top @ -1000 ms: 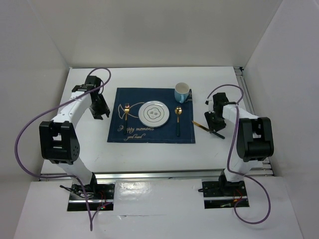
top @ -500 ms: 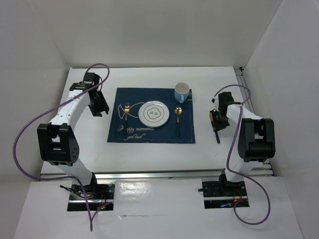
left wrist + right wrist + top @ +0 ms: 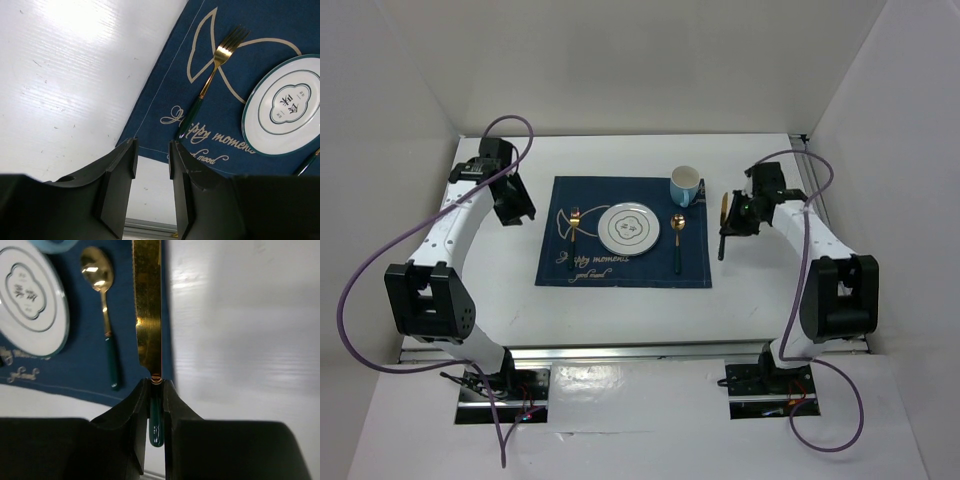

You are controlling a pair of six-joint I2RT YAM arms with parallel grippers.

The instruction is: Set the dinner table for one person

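Pinches the knife (image 3: 148, 315) by its green handle in the right gripper (image 3: 152, 390) at the right edge of the placemat (image 3: 620, 270), blade aligned with the spoon (image 3: 111, 360) for laying; holds the left gripper (image 3: 152, 155) parted, empty.

A few bits of writing are showing up. The blue placemat (image 3: 170, 85) is carrying gold cursive at its near left corner, reading roughly "happy moments" over "good mood". The plate (image 3: 287, 102) is showing Chinese characters in its middle, too small to read for sure.
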